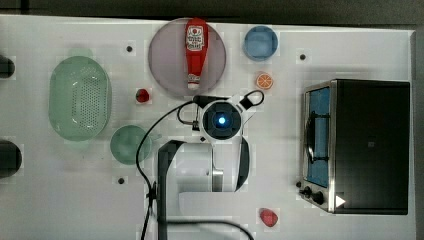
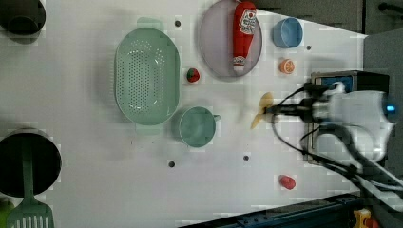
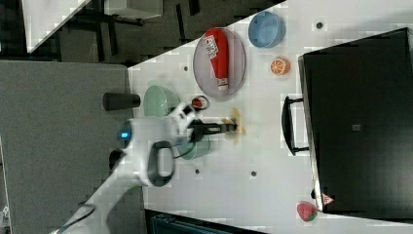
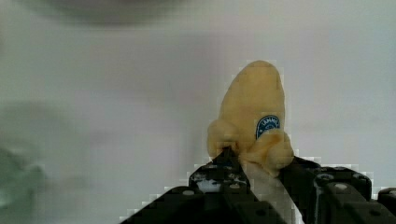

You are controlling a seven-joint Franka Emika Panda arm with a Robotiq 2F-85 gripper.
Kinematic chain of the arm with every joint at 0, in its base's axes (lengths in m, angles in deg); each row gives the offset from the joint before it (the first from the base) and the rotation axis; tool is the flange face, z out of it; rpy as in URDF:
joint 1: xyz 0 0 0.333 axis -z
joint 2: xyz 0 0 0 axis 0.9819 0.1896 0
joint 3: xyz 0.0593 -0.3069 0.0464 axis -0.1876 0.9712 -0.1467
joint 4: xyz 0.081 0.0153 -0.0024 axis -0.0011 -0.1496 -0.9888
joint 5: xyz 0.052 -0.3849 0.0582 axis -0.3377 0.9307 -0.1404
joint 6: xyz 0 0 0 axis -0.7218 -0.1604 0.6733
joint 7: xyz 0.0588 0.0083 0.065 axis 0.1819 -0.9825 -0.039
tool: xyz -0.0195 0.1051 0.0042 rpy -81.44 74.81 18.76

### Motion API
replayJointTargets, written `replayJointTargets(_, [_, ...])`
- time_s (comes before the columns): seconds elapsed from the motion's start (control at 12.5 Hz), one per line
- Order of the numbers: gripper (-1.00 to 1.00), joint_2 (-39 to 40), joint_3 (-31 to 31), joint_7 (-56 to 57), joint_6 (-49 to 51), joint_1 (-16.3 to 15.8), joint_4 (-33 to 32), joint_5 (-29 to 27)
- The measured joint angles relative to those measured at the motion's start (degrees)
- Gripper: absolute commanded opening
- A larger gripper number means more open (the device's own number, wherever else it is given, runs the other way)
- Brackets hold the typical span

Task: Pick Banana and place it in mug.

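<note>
The banana point(image 4: 254, 116) is a small pale yellow half-peeled fruit with a blue sticker, and my gripper point(image 4: 257, 163) is shut on its middle. In the left view the banana point(image 2: 263, 110) sits at the tip of the gripper point(image 2: 269, 110), to the right of the mug point(image 2: 197, 126), about a mug's width away. The right view shows the same banana point(image 3: 236, 126) in the gripper point(image 3: 233, 127). The mug point(image 1: 130, 144) is a pale green round cup standing upright. In the top view my wrist point(image 1: 221, 120) hides the banana. The banana is held up off the table.
A green perforated basket point(image 1: 80, 97) stands beside the mug. A ketchup bottle point(image 1: 195, 52) lies on a grey plate point(image 1: 165, 60). There are also a blue cup point(image 1: 260, 43), an orange slice point(image 1: 264, 80), small red fruits point(image 1: 143, 95) point(image 1: 268, 217), and a toaster oven point(image 1: 357, 145).
</note>
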Motion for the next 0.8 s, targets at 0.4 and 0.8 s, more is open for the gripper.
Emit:
replayJointTargets(0.4, [-0.30, -14.47, -0.67, -0.45, 20.09, 1.04, 9.18, -1.51])
replayJointTargets(0.8, [-0.30, -20.86, -7.30, -7.81, 31.68, 1.59, 16.34, -1.35])
